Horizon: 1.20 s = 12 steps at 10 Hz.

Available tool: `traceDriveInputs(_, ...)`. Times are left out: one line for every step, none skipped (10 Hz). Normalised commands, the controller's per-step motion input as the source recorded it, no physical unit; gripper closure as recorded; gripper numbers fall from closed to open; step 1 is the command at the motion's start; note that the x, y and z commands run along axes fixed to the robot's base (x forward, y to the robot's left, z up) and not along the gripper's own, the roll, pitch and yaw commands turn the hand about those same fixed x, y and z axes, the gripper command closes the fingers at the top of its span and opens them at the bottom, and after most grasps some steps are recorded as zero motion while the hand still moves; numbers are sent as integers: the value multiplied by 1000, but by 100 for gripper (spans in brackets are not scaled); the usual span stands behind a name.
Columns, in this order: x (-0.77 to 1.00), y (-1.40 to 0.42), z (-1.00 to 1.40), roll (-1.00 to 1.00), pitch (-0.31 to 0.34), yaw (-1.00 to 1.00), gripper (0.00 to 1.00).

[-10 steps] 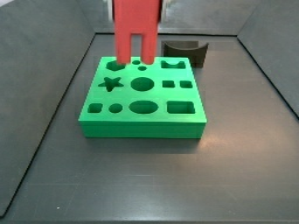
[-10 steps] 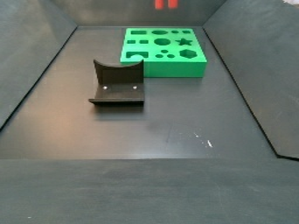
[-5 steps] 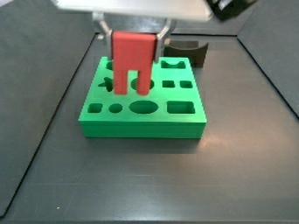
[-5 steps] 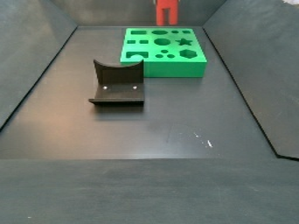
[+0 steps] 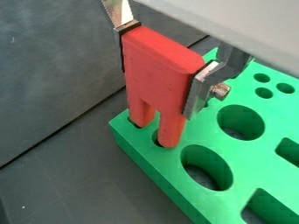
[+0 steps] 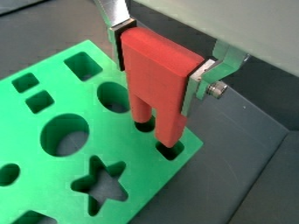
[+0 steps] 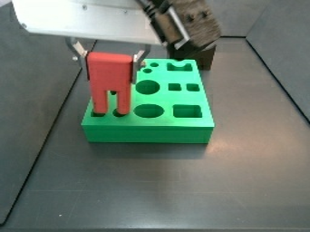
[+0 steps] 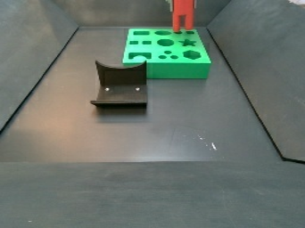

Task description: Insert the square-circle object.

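Between the jaws of the gripper (image 5: 163, 72) sits a clamped red forked piece (image 6: 158, 77), prongs just above the green board (image 6: 52, 131); only a side view shows the fixture (image 8: 119, 85).

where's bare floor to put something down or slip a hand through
Bare floor spreads in front of the fixture and along both walls. A narrower strip lies between fixture and green board. The board's corner is crowded: the gripper holds a red two-pronged piece just above its holes.

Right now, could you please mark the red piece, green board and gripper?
red piece (image 7: 107, 72), side view, upper body
green board (image 7: 151, 131), side view, front wall
gripper (image 6: 162, 58), wrist view, between fingers, above the board
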Motion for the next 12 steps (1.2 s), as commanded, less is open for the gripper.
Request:
traceDriveInputs(0,3,-231,0,27,-80,100)
traceDriveInputs(0,0,-326,0,11,-126,100)
traceDriveInputs(-117,-3,-386,0,0,-166,100)
traceDriveInputs(-169,-14,-369,0,0,-169,100)
traceDriveInputs(-31,0,-277,0,0,-180,100)
traceDriveInputs(-37,-34,-254,0,0,-140,100)
traceDriveInputs(-46,-29,-249,0,0,-126,100)
traceDriveInputs(31,-17,-423,0,0,-134,100)
traceDriveInputs(160,-40,-540,0,0,-140,100)
traceDriveInputs(80,-34,-549,23,-3,-137,100)
traceDriveInputs(0,-34,-543,71,-27,-89,100)
traceDriveInputs(0,0,-591,-10,-154,-129,100)
